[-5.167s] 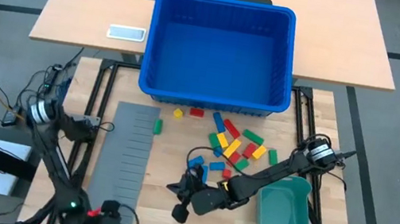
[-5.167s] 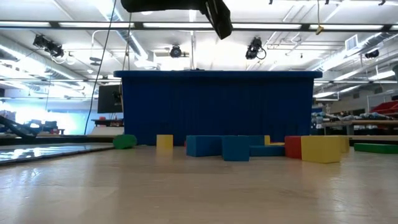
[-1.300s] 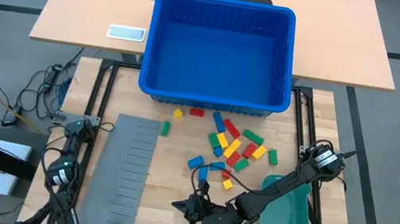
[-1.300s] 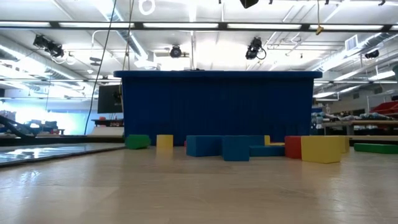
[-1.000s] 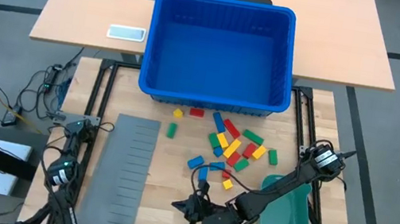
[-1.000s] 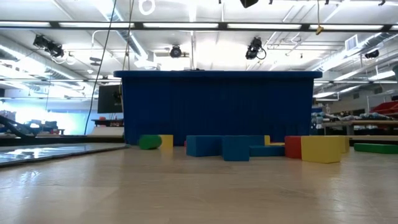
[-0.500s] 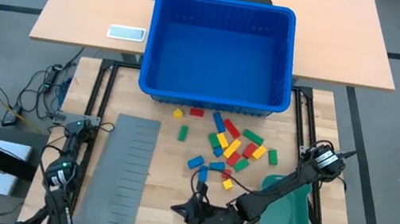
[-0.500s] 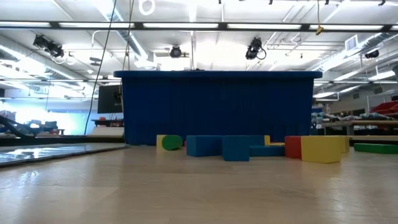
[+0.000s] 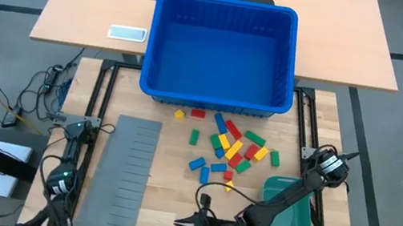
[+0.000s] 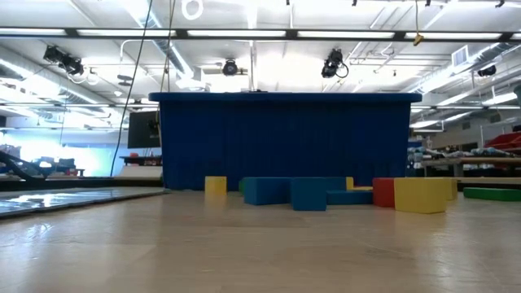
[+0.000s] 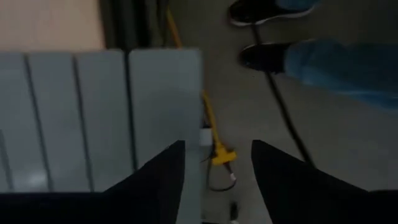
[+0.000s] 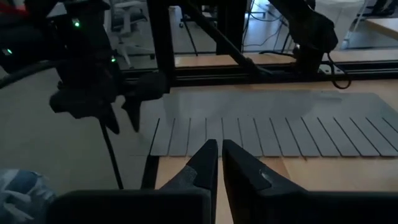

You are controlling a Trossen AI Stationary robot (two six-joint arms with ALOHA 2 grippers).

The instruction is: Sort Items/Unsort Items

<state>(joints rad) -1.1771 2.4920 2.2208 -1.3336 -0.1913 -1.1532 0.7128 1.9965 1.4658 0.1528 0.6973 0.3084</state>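
Note:
The items, small red, yellow, green and blue blocks (image 9: 233, 146), lie loose on the wooden table in front of the blue bin; the low view shows them in a row (image 10: 326, 194). One green block (image 9: 194, 136) lies at the heap's left side. My right gripper (image 9: 188, 224) hovers near the table's near edge, shut with nothing in it (image 12: 219, 152), pointing left toward the grey divider sheet (image 12: 267, 134). My left gripper (image 11: 216, 163) stands open over the divider's near corner (image 11: 161, 112) and the floor beyond, holding nothing. It also shows in the right wrist view (image 12: 122, 118).
A large blue bin (image 9: 223, 52) stands at the far side. The grey divider sheet (image 9: 123, 170) lies at the left and a teal tray (image 9: 289, 224) at the near right. A person's shoes (image 11: 261, 56) stand on the floor past the table's near edge.
The single green block has travelled along the table toward the right, from beside the grey divider up to the left side of the heap. My right gripper has drawn back toward the table's near edge. The other blocks have stayed in place.

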